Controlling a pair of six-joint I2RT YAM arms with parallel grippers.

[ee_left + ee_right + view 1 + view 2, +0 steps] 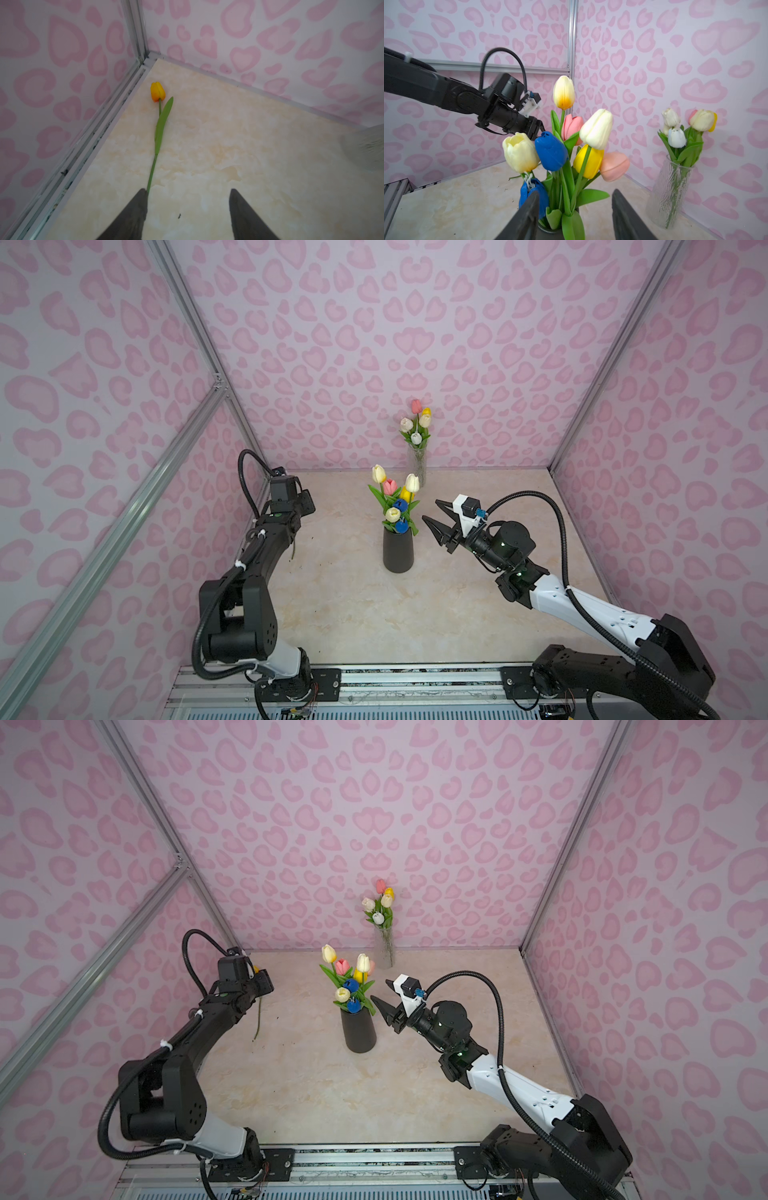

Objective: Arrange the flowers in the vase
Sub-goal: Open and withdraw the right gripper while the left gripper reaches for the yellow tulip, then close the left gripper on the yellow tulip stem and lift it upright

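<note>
Far left, back corner: the left gripper [188, 190] hung low over the table [353, 614], nose toward the wall rail [133, 68]. Jaws stood spread, pinching nothing. One lone tulip [163, 124] lay flat on the table just beside the rail, yellow-orange head toward the corner, single leaf along its stem. In the left wrist view the stem's cut end ran up to the tip of one finger [141, 203]; whether it touched, I could not tell. In a top view only the lower stem [258, 1019] showed past the arm.

Centre: the black vase [398, 551] stood upright, well apart from the walls. It held a bunch [392, 513] of tulips: cream, pink, yellow and two blue heads, with one peach head seen from the right wrist [614, 166].

Behind it and slightly right, near the back wall: a clear glass vase [417, 466], upright, with a second bunch [416, 438] of white, cream, yellow and pink heads.

Right of the black vase: the right gripper [429, 509] pointed at the bunch at about the height of the heads. Jaws were spread, nothing between them. The nearest leaf lay near the lower finger; contact not clear.
</note>
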